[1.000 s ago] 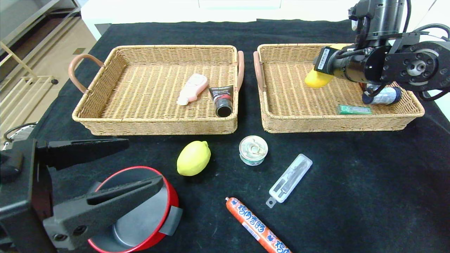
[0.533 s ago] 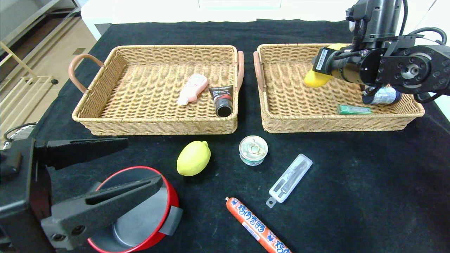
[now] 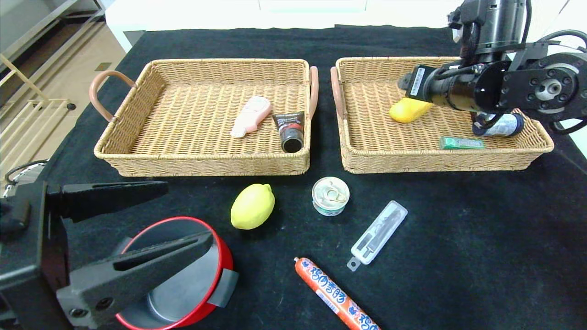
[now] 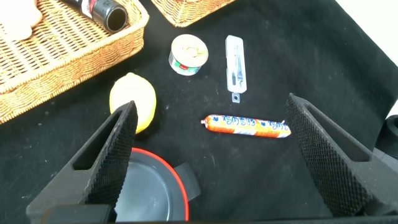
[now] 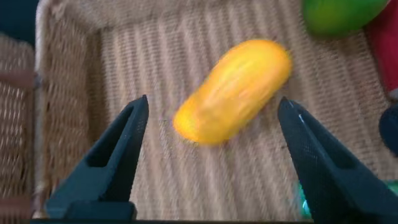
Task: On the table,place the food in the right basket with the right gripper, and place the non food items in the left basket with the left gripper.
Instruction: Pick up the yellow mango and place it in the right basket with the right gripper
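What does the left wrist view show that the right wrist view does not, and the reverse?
Only the left wrist view shows the lemon, the small can, the sausage, the clear plastic case, the red-rimmed pot and the open left end effector above it. Only the right wrist view shows the yellow fruit lying loose in the right basket, between the fingers of the open right end effector, plus a green fruit. Both show woven basket; no single item appears in both.

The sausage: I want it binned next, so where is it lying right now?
In the head view, the sausage lies on the black table at the near edge, right of the red pot and just below the clear plastic case.
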Controlling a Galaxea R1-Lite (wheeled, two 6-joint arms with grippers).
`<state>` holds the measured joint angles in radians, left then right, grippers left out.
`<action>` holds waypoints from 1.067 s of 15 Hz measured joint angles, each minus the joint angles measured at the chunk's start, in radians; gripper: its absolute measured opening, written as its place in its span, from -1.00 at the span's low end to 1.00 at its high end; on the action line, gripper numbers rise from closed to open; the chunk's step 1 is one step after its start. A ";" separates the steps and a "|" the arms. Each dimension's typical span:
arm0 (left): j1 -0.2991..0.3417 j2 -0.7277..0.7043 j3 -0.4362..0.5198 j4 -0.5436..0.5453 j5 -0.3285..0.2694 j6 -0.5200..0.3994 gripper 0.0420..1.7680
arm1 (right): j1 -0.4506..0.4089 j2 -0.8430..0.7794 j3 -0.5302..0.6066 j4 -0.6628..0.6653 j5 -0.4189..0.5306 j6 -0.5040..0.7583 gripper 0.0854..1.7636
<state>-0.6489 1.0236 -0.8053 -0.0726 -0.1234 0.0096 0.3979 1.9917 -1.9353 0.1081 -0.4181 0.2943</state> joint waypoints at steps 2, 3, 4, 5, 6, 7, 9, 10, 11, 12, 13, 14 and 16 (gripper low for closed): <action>0.002 -0.003 0.000 0.000 0.000 0.000 0.94 | 0.053 -0.039 0.037 0.049 0.000 0.000 0.75; 0.003 -0.005 -0.001 0.000 0.000 0.000 0.94 | 0.087 -0.060 0.061 0.065 -0.003 0.000 0.77; 0.004 -0.008 -0.002 0.000 0.000 0.000 0.94 | 0.129 -0.082 0.085 0.088 -0.017 0.000 0.79; 0.006 -0.011 -0.004 0.000 0.001 0.000 0.94 | 0.169 -0.102 0.101 0.130 -0.039 0.003 0.81; 0.007 -0.014 -0.005 0.000 0.001 0.001 0.94 | 0.209 -0.118 0.113 0.194 -0.073 0.006 0.83; 0.010 -0.020 -0.007 0.000 0.001 0.005 0.94 | 0.251 -0.132 0.123 0.251 -0.118 0.013 0.84; 0.021 -0.030 -0.010 0.000 0.001 0.017 0.94 | 0.320 -0.147 0.134 0.301 -0.190 0.039 0.86; 0.025 -0.036 -0.011 0.000 0.001 0.020 0.94 | 0.352 -0.150 0.138 0.310 -0.214 0.051 0.87; 0.027 -0.042 -0.011 0.000 0.001 0.021 0.94 | 0.380 -0.150 0.141 0.313 -0.227 0.062 0.88; 0.028 -0.046 -0.012 0.000 0.000 0.023 0.94 | 0.405 -0.149 0.145 0.314 -0.235 0.070 0.88; 0.029 -0.051 -0.012 0.000 0.000 0.024 0.94 | 0.428 -0.144 0.147 0.313 -0.244 0.082 0.89; 0.029 -0.056 -0.013 0.000 0.000 0.024 0.94 | 0.448 -0.135 0.147 0.313 -0.253 0.098 0.90; 0.029 -0.067 -0.015 0.000 0.000 0.030 0.94 | 0.477 -0.110 0.147 0.312 -0.260 0.131 0.90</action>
<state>-0.6196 0.9568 -0.8206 -0.0730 -0.1234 0.0394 0.8749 1.8819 -1.7881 0.4200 -0.6779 0.4251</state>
